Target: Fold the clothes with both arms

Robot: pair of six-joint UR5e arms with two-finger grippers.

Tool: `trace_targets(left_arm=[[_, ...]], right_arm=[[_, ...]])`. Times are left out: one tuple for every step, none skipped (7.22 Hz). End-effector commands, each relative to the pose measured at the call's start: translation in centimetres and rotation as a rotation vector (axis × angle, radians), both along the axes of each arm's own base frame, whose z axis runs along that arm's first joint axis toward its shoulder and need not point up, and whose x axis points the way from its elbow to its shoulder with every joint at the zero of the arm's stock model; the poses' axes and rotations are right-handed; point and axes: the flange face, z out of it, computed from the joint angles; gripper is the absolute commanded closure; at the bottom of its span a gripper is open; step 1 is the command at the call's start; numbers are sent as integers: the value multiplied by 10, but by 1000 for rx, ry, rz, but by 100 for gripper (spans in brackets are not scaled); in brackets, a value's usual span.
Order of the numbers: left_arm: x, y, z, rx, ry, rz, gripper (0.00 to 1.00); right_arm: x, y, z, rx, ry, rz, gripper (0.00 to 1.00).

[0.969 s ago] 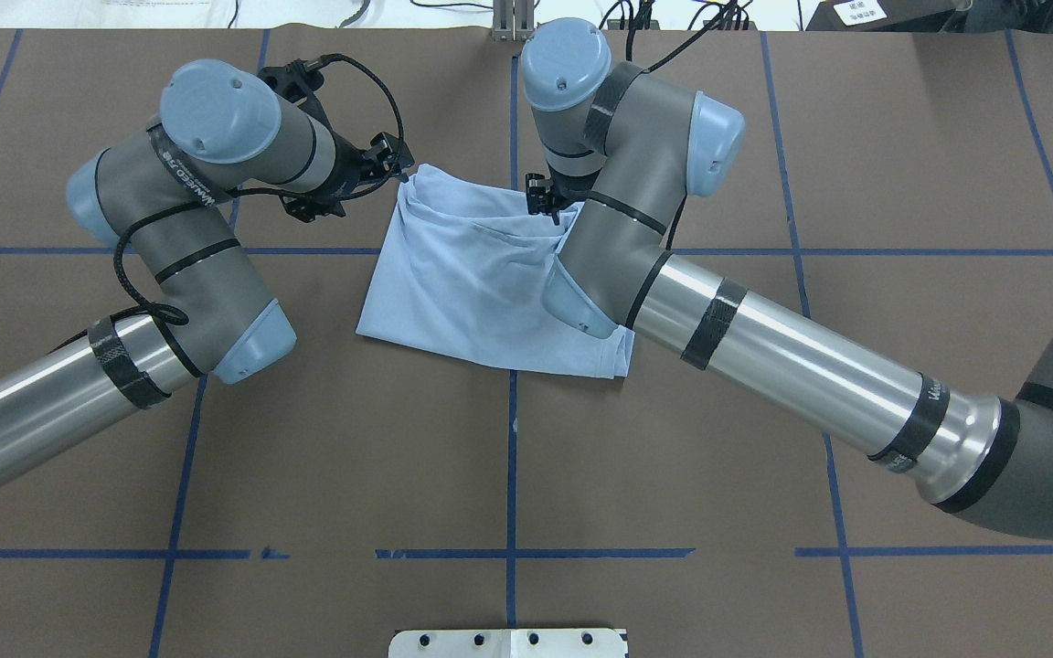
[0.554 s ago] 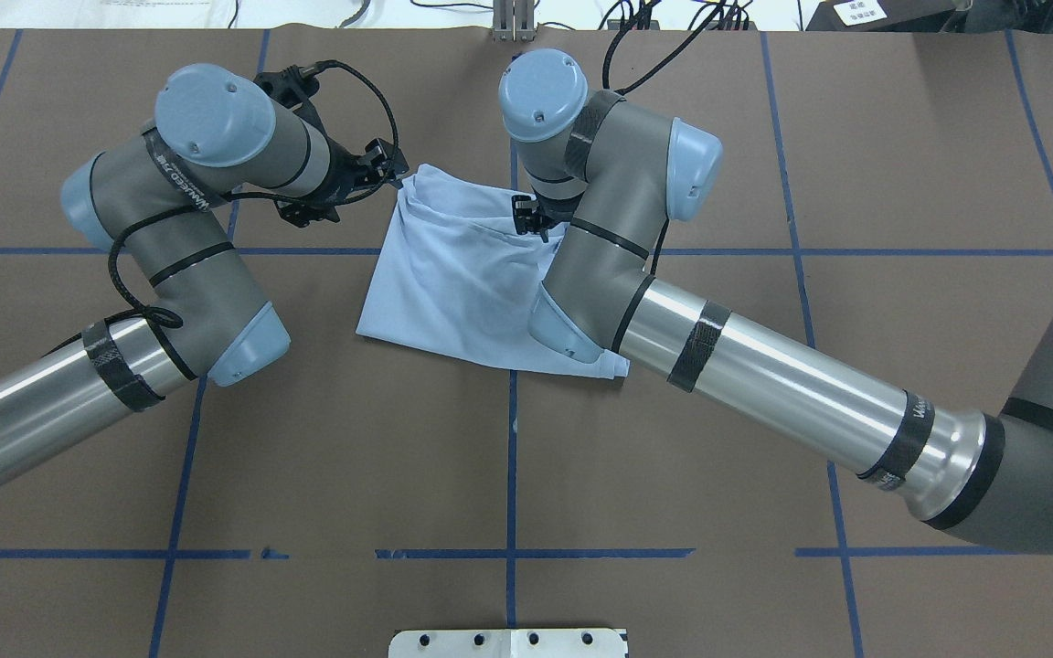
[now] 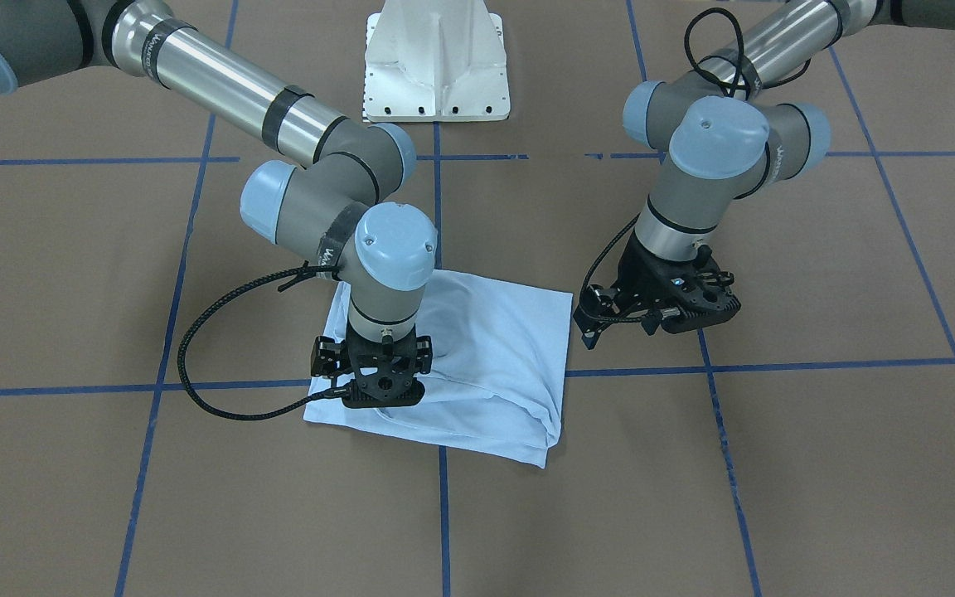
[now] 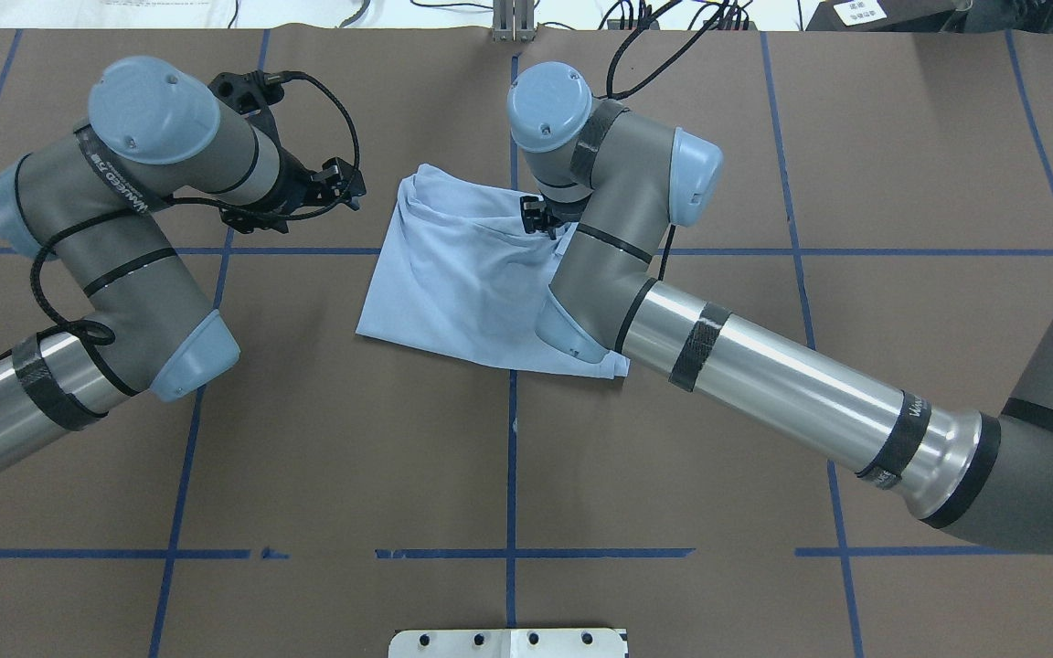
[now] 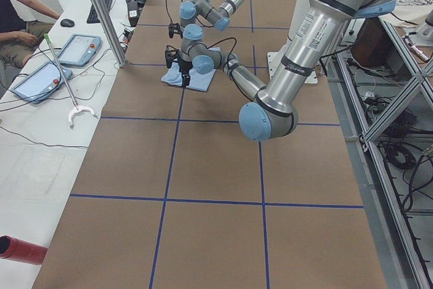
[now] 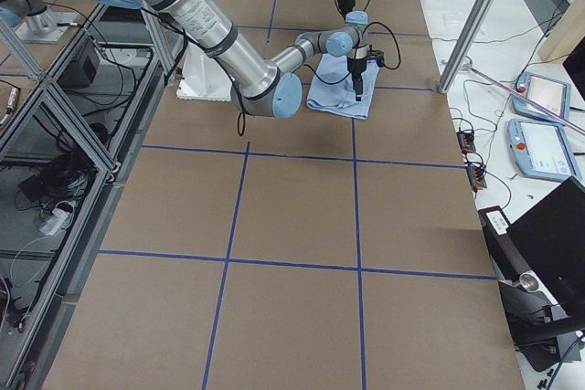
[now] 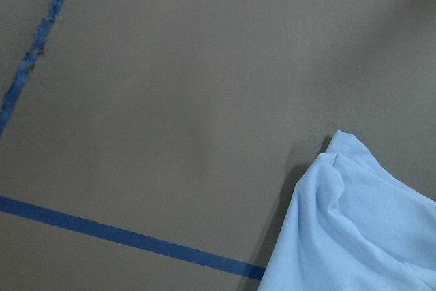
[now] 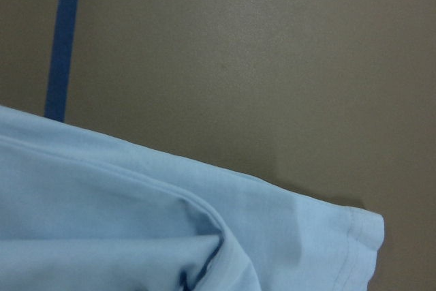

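The pale blue T-shirt [image 4: 453, 283] [image 3: 494, 356] lies folded into a rough square on the brown table, near the middle. My left gripper [image 4: 346, 185] [image 3: 589, 325] hangs open a short way off the shirt's left side and touches nothing; its wrist view shows one shirt corner [image 7: 354, 236]. My right gripper [image 4: 536, 219] [image 3: 382, 402] points straight down at the shirt's far edge. It is open. The right wrist view shows flat cloth [image 8: 136, 223] and a hemmed corner.
Blue tape lines [image 4: 512, 457] divide the brown table cover into squares. The white pedestal base [image 3: 436, 75] stands at the robot's side of the table. My right forearm [image 4: 764, 375] crosses over the shirt's near right corner. A person [image 5: 13, 11] sits at the side bench.
My left gripper has moved away from the shirt's far left corner and drawn back to the left. My right gripper shifted slightly along the far edge. The shirt has kept its shape.
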Motion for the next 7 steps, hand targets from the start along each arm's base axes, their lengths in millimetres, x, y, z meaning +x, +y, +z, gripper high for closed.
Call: trace_targets(left_arm=[[-31,14,13,41,-50,36,0],[-34,16,13,43,-50,37,0],[-33,16,11,45,-48,37,0],[-34,17,11,46,-47,37,0],[-34,17,10,49,-46,38,0],[-34,17,10,47,-46,37,0],[-34,17,9,50,-44,37,0]], right_arm=[[0,-5,7,7,12,5,0],[1,-7,9,15,19,-3,0],[6,-11,15,21,30,-11,0],[11,-16,21,27,40,-20,0],[15,-19,22,31,44,-24,0],[22,-25,25,37,50,-25,0],[32,-32,34,41,62,-34,0]])
